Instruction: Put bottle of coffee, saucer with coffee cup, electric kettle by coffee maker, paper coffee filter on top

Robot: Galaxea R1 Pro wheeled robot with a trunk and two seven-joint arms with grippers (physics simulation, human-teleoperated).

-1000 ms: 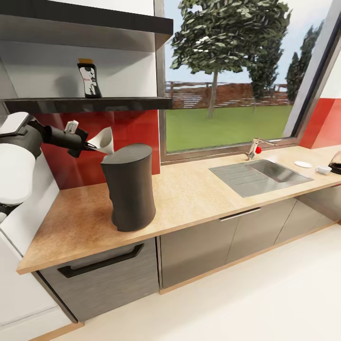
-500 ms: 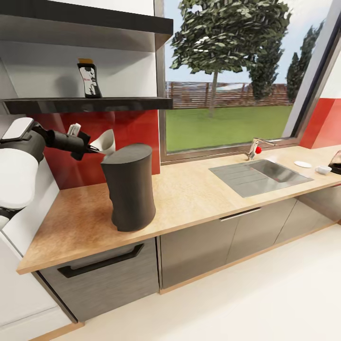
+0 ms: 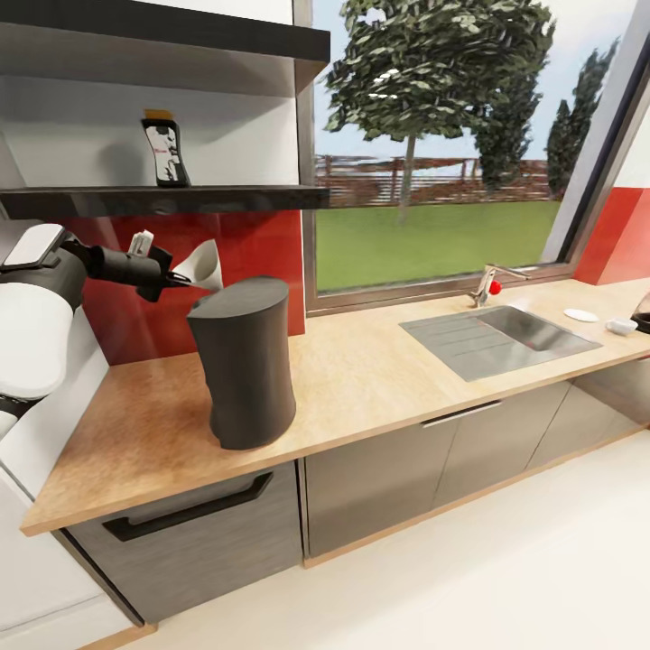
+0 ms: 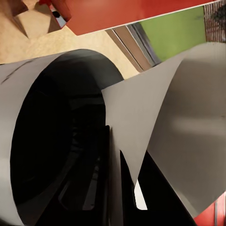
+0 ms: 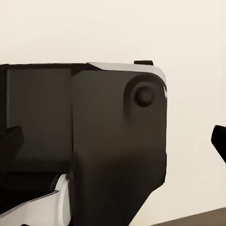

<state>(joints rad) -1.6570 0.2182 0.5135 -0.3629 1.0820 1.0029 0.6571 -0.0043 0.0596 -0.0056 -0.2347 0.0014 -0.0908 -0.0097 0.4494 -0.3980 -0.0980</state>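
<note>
Left gripper (image 3: 173,279) pinching the paper coffee filter (image 3: 202,265) just above and behind the coffee maker (image 3: 242,361) on the table (image 3: 361,361), bottle of coffee (image 3: 162,152) on the shelf (image 3: 162,197), right gripper's state cannot be told.

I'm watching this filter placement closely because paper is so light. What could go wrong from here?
1. The left gripper holds the paper coffee filter behind and to the side of the coffee maker, not over its top; released now, it would likely fall behind it.
2. The fingers pinch only the cone's edge, so the filter may flex or slip.
3. The arm is close to the coffee maker and could nudge it on the countertop.
</note>
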